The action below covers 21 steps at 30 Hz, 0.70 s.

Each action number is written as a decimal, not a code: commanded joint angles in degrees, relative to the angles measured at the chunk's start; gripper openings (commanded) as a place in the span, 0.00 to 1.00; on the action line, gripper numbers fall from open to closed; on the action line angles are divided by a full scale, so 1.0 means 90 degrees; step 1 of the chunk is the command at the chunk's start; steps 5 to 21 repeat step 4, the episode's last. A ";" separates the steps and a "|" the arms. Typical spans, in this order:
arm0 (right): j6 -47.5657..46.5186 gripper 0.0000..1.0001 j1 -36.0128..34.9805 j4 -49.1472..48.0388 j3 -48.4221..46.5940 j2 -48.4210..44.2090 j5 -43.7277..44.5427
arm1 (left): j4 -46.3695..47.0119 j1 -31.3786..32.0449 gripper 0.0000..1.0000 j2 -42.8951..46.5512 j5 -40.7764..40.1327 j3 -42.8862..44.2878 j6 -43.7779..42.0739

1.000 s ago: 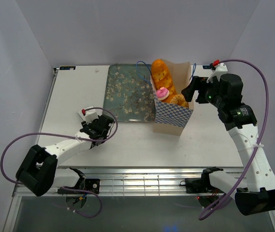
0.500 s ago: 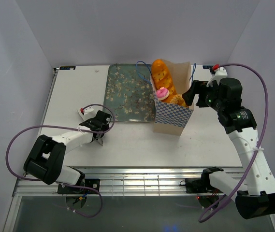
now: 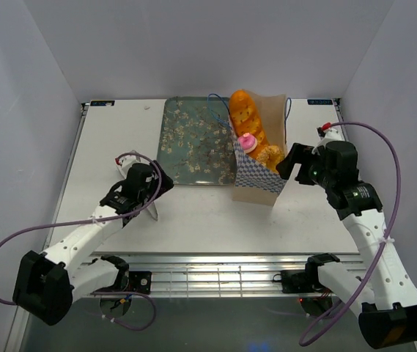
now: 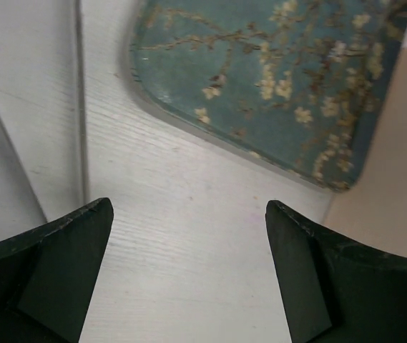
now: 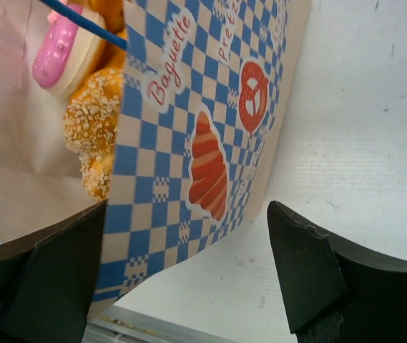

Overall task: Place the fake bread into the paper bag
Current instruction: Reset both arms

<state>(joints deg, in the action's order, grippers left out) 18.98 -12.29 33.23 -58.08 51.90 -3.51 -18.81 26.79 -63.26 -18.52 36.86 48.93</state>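
Note:
The paper bag (image 3: 261,174) stands upright in the middle of the table, with a blue-checkered band and blue cord handles. Inside it stand the baguette (image 3: 246,119), a pink-frosted cupcake (image 3: 247,141) and a seeded golden pastry (image 3: 270,154). The right wrist view shows the bag's checkered side (image 5: 189,136), the pink frosting (image 5: 56,46) and the seeded pastry (image 5: 92,128). My right gripper (image 3: 290,163) is open and empty just right of the bag. My left gripper (image 3: 158,189) is open and empty over bare table, left of the bag.
The grey-blue blossom tray (image 3: 196,141) lies left of the bag and holds no bread; its corner shows in the left wrist view (image 4: 275,78). The metal rail (image 3: 215,271) runs along the table's near edge. Purple cables loop beside both arms.
My right gripper has come down at the bag's top edge and toward me. My left arm has risen higher over the table and turned toward the tray.

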 commanded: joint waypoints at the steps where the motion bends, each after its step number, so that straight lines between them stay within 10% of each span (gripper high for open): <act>1: 0.0390 0.90 -0.0030 0.0067 0.0669 -0.0462 -0.0098 | 0.0312 -0.0017 0.98 0.0612 0.1166 0.0045 0.0227; 21: 0.0527 0.90 -0.0021 -0.0352 0.1402 -0.1058 -0.0595 | 0.0818 -0.0017 0.98 0.1227 0.2014 -0.0344 0.0461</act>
